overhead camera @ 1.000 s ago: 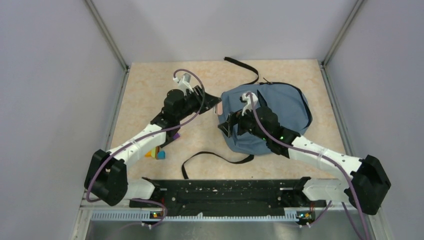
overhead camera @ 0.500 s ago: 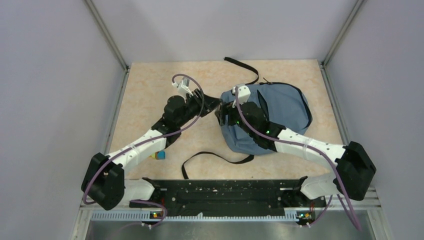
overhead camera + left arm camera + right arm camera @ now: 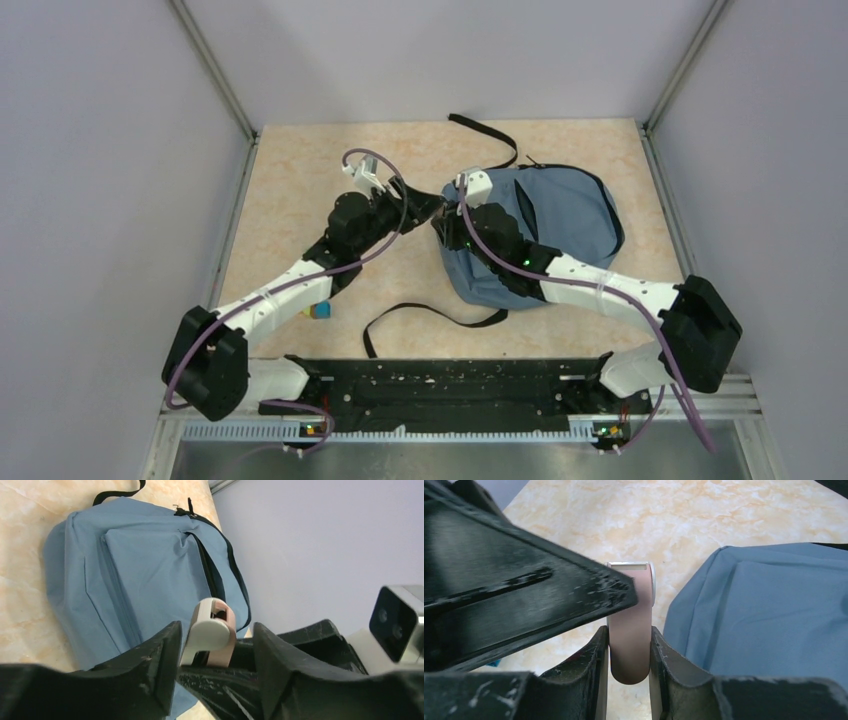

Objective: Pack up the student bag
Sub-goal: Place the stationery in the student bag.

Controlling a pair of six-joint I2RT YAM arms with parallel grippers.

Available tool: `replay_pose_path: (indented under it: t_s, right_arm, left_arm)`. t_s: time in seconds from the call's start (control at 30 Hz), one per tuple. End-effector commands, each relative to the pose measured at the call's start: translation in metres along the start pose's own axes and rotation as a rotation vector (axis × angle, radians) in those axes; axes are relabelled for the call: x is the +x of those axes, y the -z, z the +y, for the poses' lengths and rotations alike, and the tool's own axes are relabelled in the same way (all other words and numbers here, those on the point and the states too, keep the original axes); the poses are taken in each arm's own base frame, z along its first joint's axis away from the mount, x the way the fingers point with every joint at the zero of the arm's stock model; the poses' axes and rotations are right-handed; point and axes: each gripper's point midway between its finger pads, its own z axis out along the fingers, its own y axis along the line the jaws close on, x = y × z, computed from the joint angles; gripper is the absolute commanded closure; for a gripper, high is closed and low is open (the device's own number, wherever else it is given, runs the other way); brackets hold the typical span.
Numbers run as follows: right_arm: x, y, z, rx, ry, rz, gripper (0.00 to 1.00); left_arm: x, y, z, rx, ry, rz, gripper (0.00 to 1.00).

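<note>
The student bag (image 3: 565, 215) lies flat on the right half of the table, blue-grey, its front pocket facing up (image 3: 150, 565). Both grippers meet just off its left edge. A small pink and white object (image 3: 630, 622) sits between them. My right gripper (image 3: 629, 632) is shut on its pink end, both pads pressed against its sides. My left gripper (image 3: 215, 627) stands open around the white end of the object (image 3: 212, 630), with a gap showing on the right-hand jaw. In the top view the object is hidden by the two grippers (image 3: 438, 215).
A long black strap (image 3: 430, 315) loops over the table in front of the bag, and another (image 3: 490, 135) trails toward the back wall. Small coloured blocks (image 3: 318, 310) lie beside the left forearm. Grey walls close in three sides.
The right arm has swung left to the left gripper and shut its jaws on the pink object. The left jaws have widened around it.
</note>
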Motion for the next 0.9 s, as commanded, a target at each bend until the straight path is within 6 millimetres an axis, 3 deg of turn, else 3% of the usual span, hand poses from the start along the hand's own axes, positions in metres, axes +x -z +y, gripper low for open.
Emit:
replay_pose_path:
  t_s: [0.0,0.07,0.1,0.3,0.37,0.47,0.57,0.73,0.87]
  right_arm:
    - [-0.027,0.004,-0.008,0.056,-0.003,-0.072,0.93]
    - [-0.024,0.010,-0.016,0.081,0.001,-0.064,0.95]
    - [-0.022,0.012,-0.021,0.097,0.003,-0.057,0.95]
    - [-0.010,0.036,-0.070,0.204,-0.039,0.026,0.95]
    - [0.000,0.044,-0.090,0.234,-0.063,0.092,0.95]
    - [0.015,0.053,-0.118,0.290,-0.067,0.193,0.95]
    - [0.026,0.061,-0.147,0.362,-0.070,0.261,0.95]
    - [0.037,0.067,-0.175,0.390,-0.083,0.343,0.95]
    - [0.041,0.067,-0.190,0.402,-0.092,0.371,0.95]
  left_arm:
    - [-0.015,0.012,-0.037,0.105,-0.099,-0.033,0.34]
    - [-0.020,0.016,-0.041,0.102,-0.157,-0.043,0.17]
    - [-0.024,0.019,-0.042,0.089,-0.190,-0.054,0.14]
    - [-0.049,0.037,-0.029,-0.025,-0.355,-0.156,0.10]
    - [-0.051,0.036,-0.015,-0.079,-0.379,-0.171,0.09]
    - [-0.033,0.020,0.002,-0.099,-0.372,-0.107,0.10]
    - [0.000,-0.007,0.009,-0.089,-0.364,0.019,0.10]
    - [0.054,-0.055,0.005,-0.086,-0.405,0.205,0.10]
    - [0.073,-0.085,0.001,-0.082,-0.436,0.252,0.10]
